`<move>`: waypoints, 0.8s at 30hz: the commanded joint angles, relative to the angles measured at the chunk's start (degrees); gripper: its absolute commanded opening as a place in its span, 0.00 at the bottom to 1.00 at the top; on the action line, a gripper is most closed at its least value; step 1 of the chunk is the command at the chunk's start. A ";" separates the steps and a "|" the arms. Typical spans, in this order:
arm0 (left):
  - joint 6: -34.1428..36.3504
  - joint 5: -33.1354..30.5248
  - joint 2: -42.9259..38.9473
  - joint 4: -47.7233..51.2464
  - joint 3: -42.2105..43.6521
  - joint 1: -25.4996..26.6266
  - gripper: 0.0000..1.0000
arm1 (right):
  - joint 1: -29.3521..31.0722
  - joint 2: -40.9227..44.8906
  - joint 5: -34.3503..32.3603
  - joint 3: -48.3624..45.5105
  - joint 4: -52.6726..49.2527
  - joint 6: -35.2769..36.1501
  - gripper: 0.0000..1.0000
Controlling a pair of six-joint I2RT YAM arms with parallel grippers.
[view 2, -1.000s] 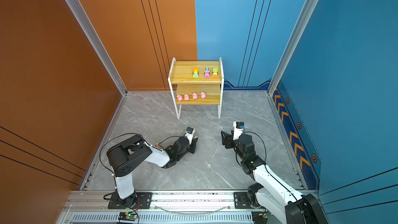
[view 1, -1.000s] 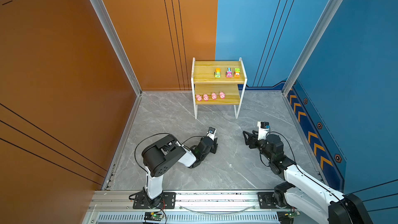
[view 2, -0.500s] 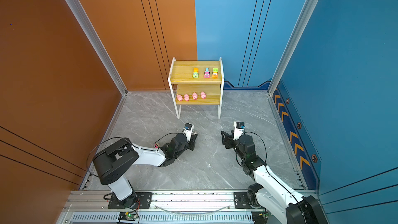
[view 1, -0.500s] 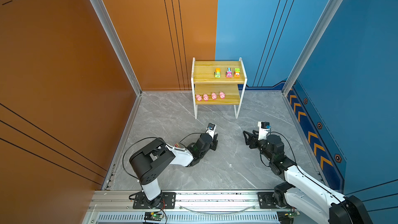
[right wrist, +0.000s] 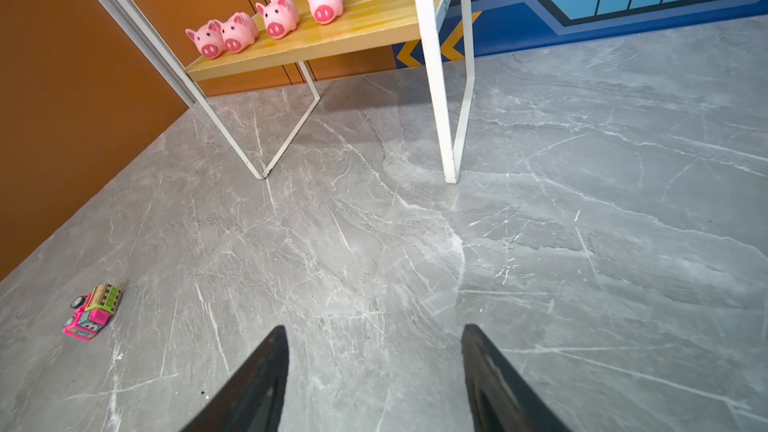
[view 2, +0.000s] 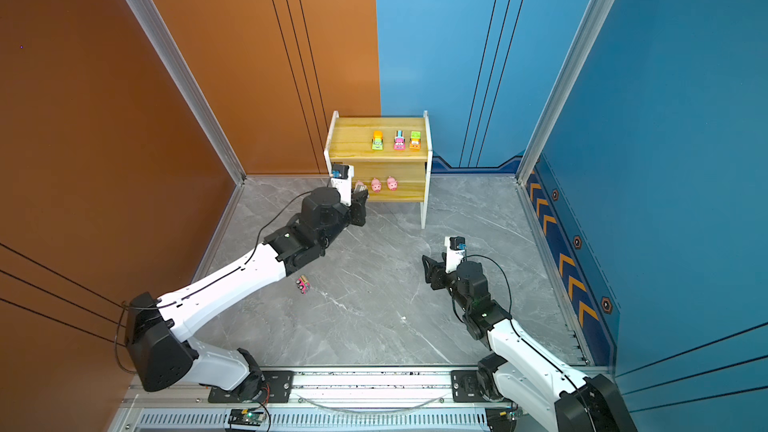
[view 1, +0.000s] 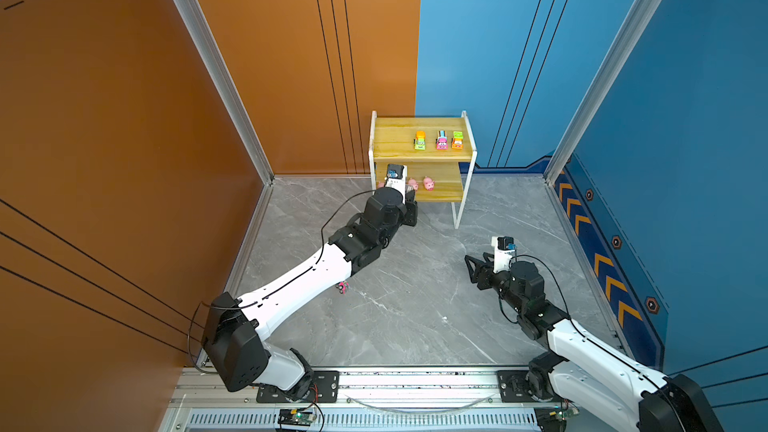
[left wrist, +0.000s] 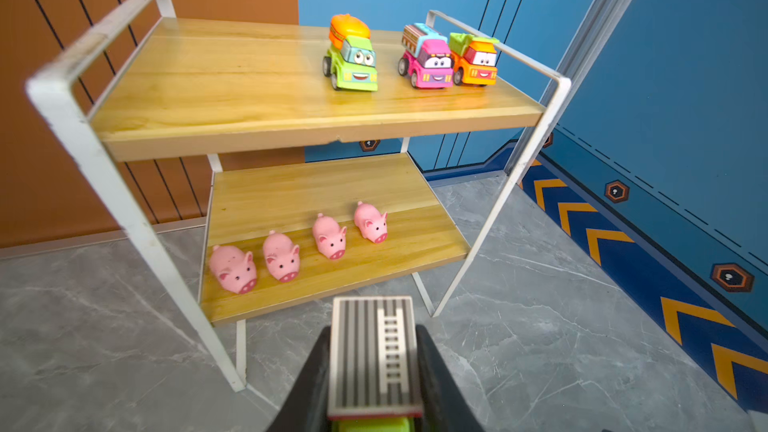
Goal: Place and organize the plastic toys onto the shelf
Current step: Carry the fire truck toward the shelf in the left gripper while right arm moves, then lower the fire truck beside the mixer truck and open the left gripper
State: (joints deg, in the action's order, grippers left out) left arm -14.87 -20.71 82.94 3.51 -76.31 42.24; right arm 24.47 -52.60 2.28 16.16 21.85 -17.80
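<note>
The left tool [left wrist: 374,367] is clamped shut on a tiny green toy truck [left wrist: 376,351] with a grey-striped ladder roof, just in front of the white-framed two-tier yellowish wooden shelf [left wrist: 232,76]. Three colourful plastic trucks [left wrist: 428,62] stand on its upper board, and four pink pig figures [left wrist: 328,236] on the lower. A pink toy truck [right wrist: 91,311] lies tipped on the grey marbled counter [right wrist: 582,243]. The right tool [right wrist: 374,367] gapes wide and holds nothing.

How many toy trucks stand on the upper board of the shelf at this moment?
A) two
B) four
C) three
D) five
C: only three stand on the upper board of the shelf, namely the green truck, the pink truck and the orange truck, in one row.
</note>
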 commanded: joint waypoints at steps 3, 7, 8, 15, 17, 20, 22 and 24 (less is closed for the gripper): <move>1.80 2.31 2.39 15.25 -10.07 -2.79 0.27 | 1.10 -0.93 -1.80 1.24 -1.12 1.53 0.67; 2.23 4.75 5.79 18.72 -17.61 -5.76 0.27 | 2.09 -1.67 -1.65 1.42 -0.75 1.83 0.67; 2.31 5.33 6.66 19.12 -19.36 -6.45 0.27 | 2.54 -1.78 -1.91 1.58 -0.86 2.18 0.66; 2.96 8.18 14.73 21.15 -30.45 -9.24 0.27 | 8.00 -0.63 -5.00 3.57 -2.49 8.56 0.66; 3.36 8.66 17.01 21.71 -33.66 -9.60 0.27 | 10.38 -0.25 -6.93 4.65 -3.41 10.96 0.66; 3.53 9.17 19.93 21.72 -37.20 -10.15 0.28 | 12.89 -0.37 -8.13 6.26 -4.41 12.75 0.66; 3.69 9.38 21.73 21.82 -39.75 -10.40 0.27 | 14.21 -0.57 -8.42 7.02 -4.39 13.14 0.66; 3.94 9.34 23.64 21.89 -42.07 -10.66 0.27 | 15.18 -0.88 -8.66 7.62 -4.66 13.41 0.66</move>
State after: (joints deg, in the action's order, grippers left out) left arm -12.38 -12.93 104.99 24.32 -114.96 32.18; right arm 38.63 -53.84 -3.99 21.87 18.96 -6.83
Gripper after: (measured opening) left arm 0.292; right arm 0.663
